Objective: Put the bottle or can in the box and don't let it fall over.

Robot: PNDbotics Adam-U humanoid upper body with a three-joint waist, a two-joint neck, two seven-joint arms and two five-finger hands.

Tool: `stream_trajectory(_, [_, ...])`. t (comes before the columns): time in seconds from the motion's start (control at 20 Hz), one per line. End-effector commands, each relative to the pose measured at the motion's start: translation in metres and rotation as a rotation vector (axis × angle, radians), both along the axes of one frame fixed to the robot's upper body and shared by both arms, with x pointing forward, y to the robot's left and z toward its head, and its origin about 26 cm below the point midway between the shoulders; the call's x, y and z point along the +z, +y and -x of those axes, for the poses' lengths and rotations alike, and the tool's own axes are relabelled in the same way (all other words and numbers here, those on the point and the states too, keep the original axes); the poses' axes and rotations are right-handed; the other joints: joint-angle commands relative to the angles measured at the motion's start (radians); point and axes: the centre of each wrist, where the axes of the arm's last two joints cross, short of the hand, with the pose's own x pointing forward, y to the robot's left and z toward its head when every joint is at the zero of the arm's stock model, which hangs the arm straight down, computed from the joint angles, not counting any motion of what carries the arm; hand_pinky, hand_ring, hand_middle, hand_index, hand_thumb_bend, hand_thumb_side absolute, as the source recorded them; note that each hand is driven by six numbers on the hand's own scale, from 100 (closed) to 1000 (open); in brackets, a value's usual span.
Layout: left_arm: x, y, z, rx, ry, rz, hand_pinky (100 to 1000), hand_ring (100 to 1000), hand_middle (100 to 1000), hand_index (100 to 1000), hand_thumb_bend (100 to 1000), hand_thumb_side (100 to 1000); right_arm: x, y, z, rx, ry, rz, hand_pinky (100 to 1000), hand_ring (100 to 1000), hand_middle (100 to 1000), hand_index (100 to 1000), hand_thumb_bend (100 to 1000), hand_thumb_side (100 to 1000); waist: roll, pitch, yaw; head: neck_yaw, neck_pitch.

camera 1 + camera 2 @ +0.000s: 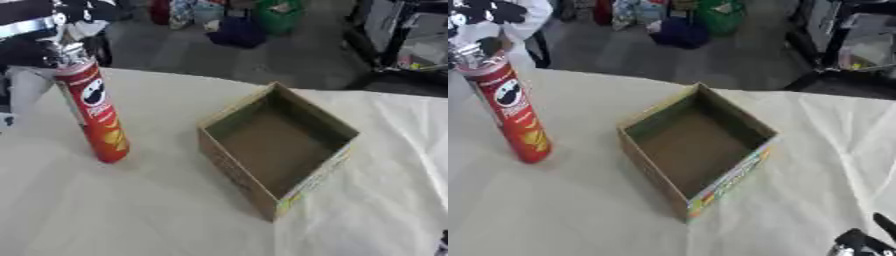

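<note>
A tall red chip can [98,117] with a silver top stands upright on the table at the left. Above its top, in the upper left corner, is a black and silver shape that looks like my left hand [31,30]. It is blurred, and I cannot tell whether it holds the can. An open cardboard box [278,141] sits at the table's middle, turned at an angle, with nothing inside. It stands a short way right of the can. My right hand [859,244] shows only at the lower right corner, open and away from both.
The table [131,215] is covered by a pale cloth with creases at the right. Beyond its far edge lie a dark floor, coloured bags [245,20] and a metal rack [394,35]. Someone in white [528,15] stands at the far left.
</note>
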Motion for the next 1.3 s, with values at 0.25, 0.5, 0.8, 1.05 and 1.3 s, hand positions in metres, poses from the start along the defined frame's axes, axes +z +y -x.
stream_trajectory(0.25, [0.019, 0.002, 0.006, -0.03, 0.011, -0.073, 943, 1000, 1000, 1000, 100, 1000, 0.003, -0.001, 0.001, 0.004, -0.011, 0.004, 379, 587, 755, 954, 100, 603, 0.003, -0.014, -0.002, -0.017, -0.02])
stream_trajectory(0.5, [0.019, 0.003, 0.005, 0.006, -0.011, -0.046, 938, 1000, 1000, 1000, 100, 1000, 0.003, 0.001, 0.0, 0.003, -0.012, 0.0, 377, 587, 755, 954, 100, 603, 0.001, -0.007, -0.005, -0.014, -0.02])
stream_trajectory(0.8, [0.013, 0.002, 0.002, 0.071, -0.059, 0.009, 939, 1000, 1000, 1000, 100, 1000, 0.005, 0.003, -0.001, 0.005, -0.015, -0.004, 376, 586, 754, 954, 100, 604, 0.0, 0.002, -0.007, -0.009, -0.018])
stream_trajectory(1.05, [0.008, 0.0, 0.0, 0.12, -0.086, 0.001, 983, 1000, 1000, 1000, 100, 1000, 0.006, 0.004, -0.002, 0.006, -0.018, -0.008, 374, 586, 754, 955, 100, 605, -0.001, 0.008, -0.01, -0.006, -0.019])
stream_trajectory(1.3, [0.005, 0.001, -0.003, 0.172, -0.105, 0.013, 985, 1000, 1000, 1000, 100, 1000, 0.006, 0.005, -0.003, 0.006, -0.019, -0.012, 373, 585, 754, 955, 100, 606, -0.001, 0.012, -0.011, -0.004, -0.021])
